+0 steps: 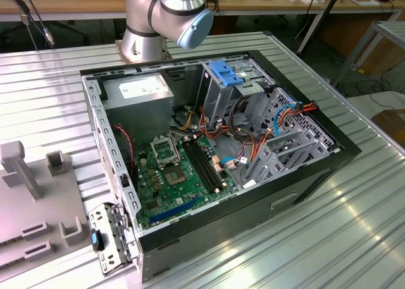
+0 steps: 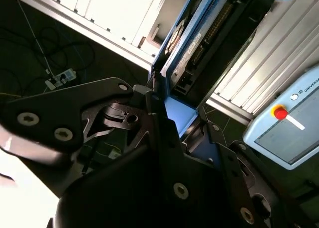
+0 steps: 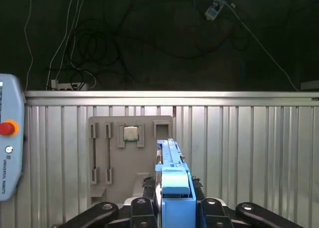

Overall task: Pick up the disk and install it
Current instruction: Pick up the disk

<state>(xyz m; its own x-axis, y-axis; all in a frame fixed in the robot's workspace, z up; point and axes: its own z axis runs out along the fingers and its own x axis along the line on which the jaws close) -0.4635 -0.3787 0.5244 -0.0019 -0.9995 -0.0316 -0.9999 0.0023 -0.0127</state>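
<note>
A: Disk (image 3: 172, 160) location?
B: Beside the grey tray (image 3: 114, 178), edge-on, off the table, pinched in the gripper (image 3: 174, 200).
A: Handling?
B: Probably stiff, fairly heavy, shock-sensitive. Best held across the blue frame, not the circuit board.

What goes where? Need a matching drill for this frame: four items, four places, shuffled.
Items
1. flat grey-metal disk in a bright blue carrier rail
2. small square silver chip
3. round red button
4. blue plastic caddy

Places
A. atop the metal drive cage
B. clamped in the black gripper
C. on the pale grey pendant
D. seated in the grey fixture plate

Pairs: 1-B, 2-D, 3-C, 4-A
</note>
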